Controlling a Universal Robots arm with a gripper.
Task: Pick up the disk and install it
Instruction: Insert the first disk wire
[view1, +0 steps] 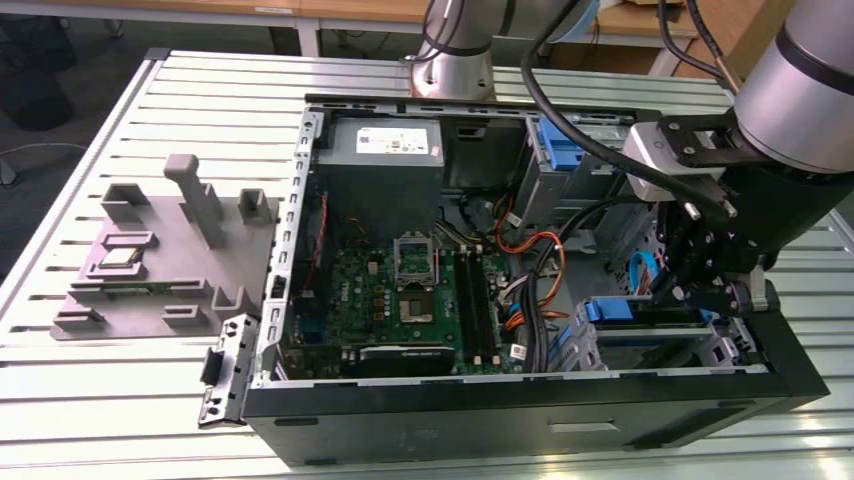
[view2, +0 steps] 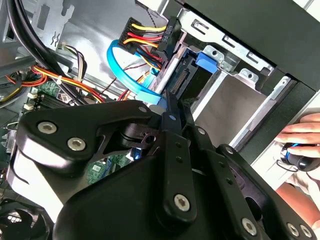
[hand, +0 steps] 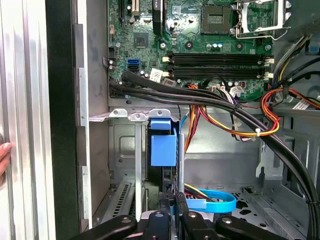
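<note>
One disk (hand: 164, 148) in its blue carrier sits in the drive cage (hand: 122, 165) of the open computer case (view1: 534, 415), beside the motherboard (hand: 200, 35). We see the gripper (hand: 173, 214) right at the disk's edge, but we cannot tell whether its jaws clamp it or merely press against it.

We see a table of ribbed pale metal slats (view1: 80, 390), dully shining. The tower computer case (view1: 534, 425) has matt black outer panels and a bare grey sheet-metal inside. The blue carrier framing the disk (hand: 163, 145) is smooth, faintly glossy plastic. The black gripper (view2: 169, 112) is matt, studded with bright metal screw heads (view2: 76, 144). The flat blue cable (view2: 147, 95) looks glossy; the grey fixture block (view1: 160, 260) is matt plastic.
</note>
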